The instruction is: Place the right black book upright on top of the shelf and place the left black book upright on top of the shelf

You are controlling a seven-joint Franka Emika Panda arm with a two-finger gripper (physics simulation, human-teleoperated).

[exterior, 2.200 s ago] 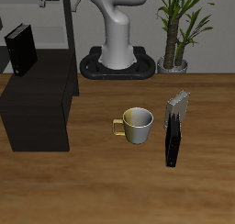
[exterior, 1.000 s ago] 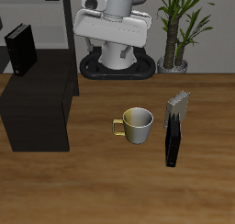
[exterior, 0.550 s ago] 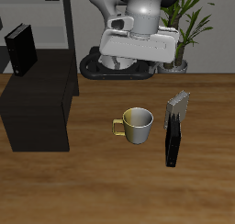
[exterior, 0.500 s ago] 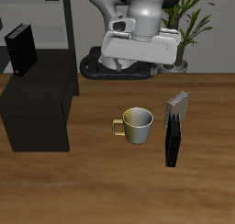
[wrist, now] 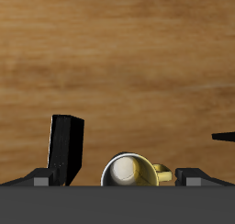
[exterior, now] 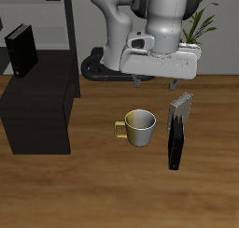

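Note:
The right black book stands upright on the flat top of the black shelf. The left black book stands on edge on the table, in front of a grey book. It also shows in the wrist view. My gripper hangs open and empty above the table, just behind this book and the mug. In the wrist view the gripper has its fingertips wide apart, with nothing between them.
A metal mug with a yellow handle stands between the shelf and the left black book; it also shows in the wrist view. A tall grey shelving unit and a potted plant stand at the back.
My arm has swung from above the shelf side across to the left black book's side and come lower. The gripper stays open. Books and mug have not moved.

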